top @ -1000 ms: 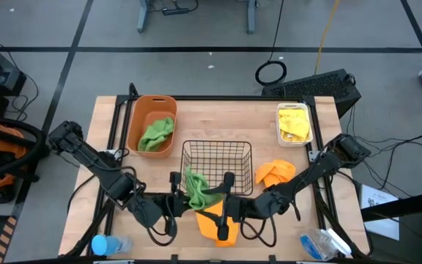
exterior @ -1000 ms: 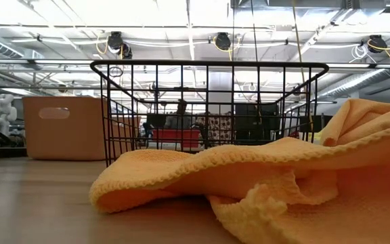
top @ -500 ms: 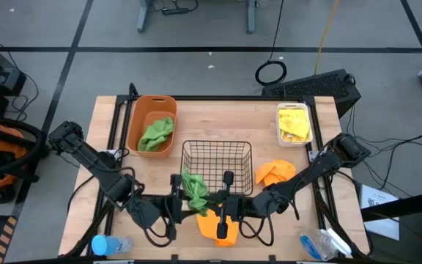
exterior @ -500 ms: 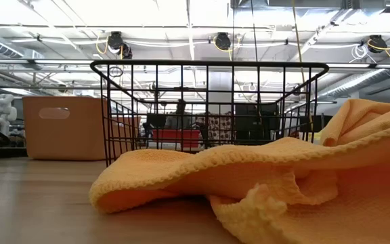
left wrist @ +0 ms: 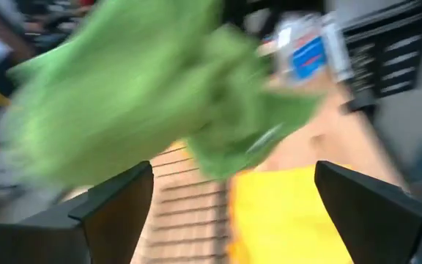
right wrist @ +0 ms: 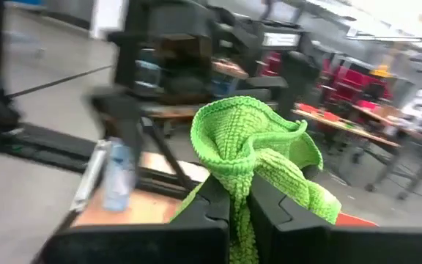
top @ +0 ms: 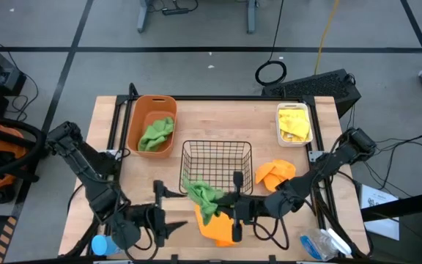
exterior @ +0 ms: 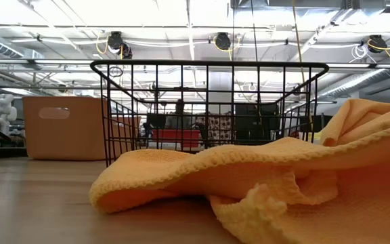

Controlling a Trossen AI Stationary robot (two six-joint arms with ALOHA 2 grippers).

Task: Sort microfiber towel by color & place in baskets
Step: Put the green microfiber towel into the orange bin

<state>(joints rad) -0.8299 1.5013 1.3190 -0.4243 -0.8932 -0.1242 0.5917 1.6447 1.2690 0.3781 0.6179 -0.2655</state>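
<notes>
My right gripper (top: 223, 204) is shut on a green towel (top: 204, 195), held over an orange towel (top: 217, 226) that lies by the near edge. My left gripper (top: 168, 213) stands open to the left of the green towel, apart from it; its wide-spread fingers (left wrist: 116, 205) hold nothing. The black wire basket (top: 217, 160) stands just beyond. At the far left, the orange tub (top: 154, 106) holds another green towel (top: 157, 133). The white bin (top: 294, 110) at the far right holds a yellow towel (top: 293, 126). A second orange towel (top: 275, 173) lies to the right of the wire basket. My right gripper pinches a bunched fold of the green towel (right wrist: 239, 170) between its two fingers (right wrist: 222, 209). The fingers come level from the table's right. Part of the cloth stands up above the fingers and the rest droops beside and below them, slack, held over the orange towel.
A blue-capped bottle (top: 107, 244) lies at the near left corner and a clear plastic bottle (top: 319, 243) at the near right. In the low view the orange towel (exterior: 263, 183) fills the foreground before the wire basket (exterior: 208, 108) and the orange tub (exterior: 66, 127).
My right gripper has shut on the green towel and taken hold of it. My left gripper has opened, let go of the towel and drawn back toward the table's left edge. The green towel now hangs from the right gripper, shifted slightly right and toward the near edge.
</notes>
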